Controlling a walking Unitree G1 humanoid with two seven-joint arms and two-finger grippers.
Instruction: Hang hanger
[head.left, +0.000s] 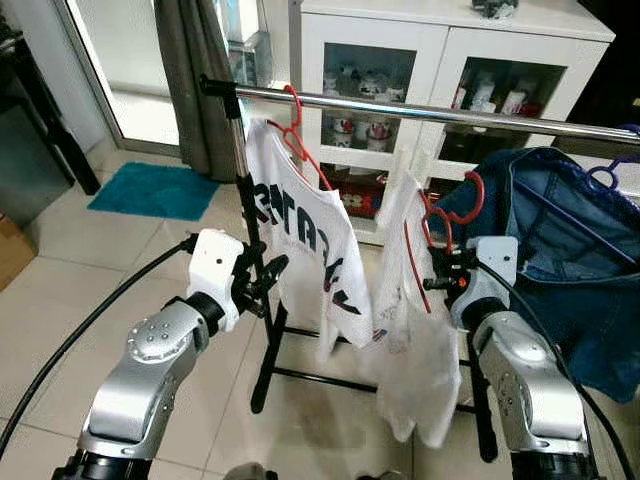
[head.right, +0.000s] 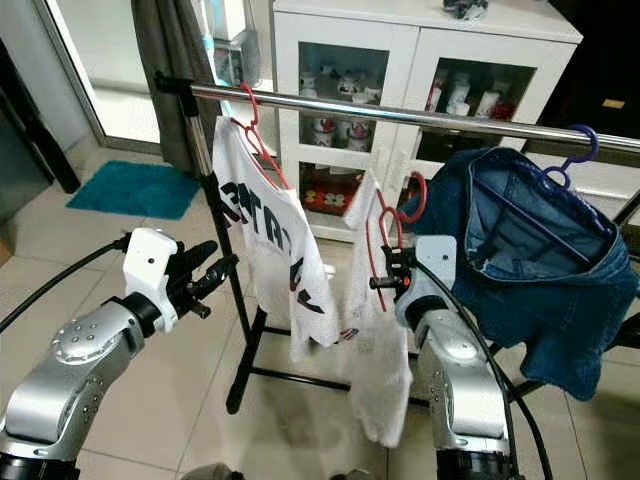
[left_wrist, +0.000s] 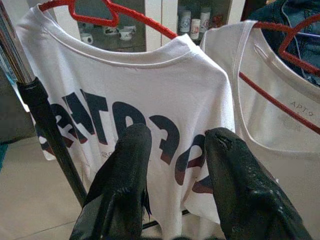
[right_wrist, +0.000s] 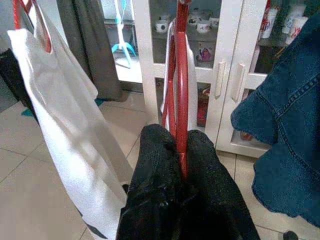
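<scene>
My right gripper (head.left: 445, 272) is shut on a red hanger (head.left: 468, 196) that carries a white garment (head.left: 415, 330). In the right wrist view the hanger's red wire (right_wrist: 181, 75) rises from between the closed fingers (right_wrist: 155, 150). Its hook hangs below the silver rail (head.left: 420, 108) and does not touch it. A white T-shirt with dark letters (head.left: 300, 230) hangs from the rail on another red hanger (head.left: 295, 130). My left gripper (head.left: 265, 275) is open and holds nothing, beside the rack's black upright (head.left: 245, 190), facing the lettered shirt (left_wrist: 125, 100).
A denim garment (head.left: 570, 270) on a purple hanger (head.left: 610, 175) hangs at the rail's right end. Behind the rack stands a white glass-door cabinet (head.left: 430, 60). A grey curtain (head.left: 195, 60) hangs at the left, and a teal mat (head.left: 150, 190) lies at the far left on the tiled floor.
</scene>
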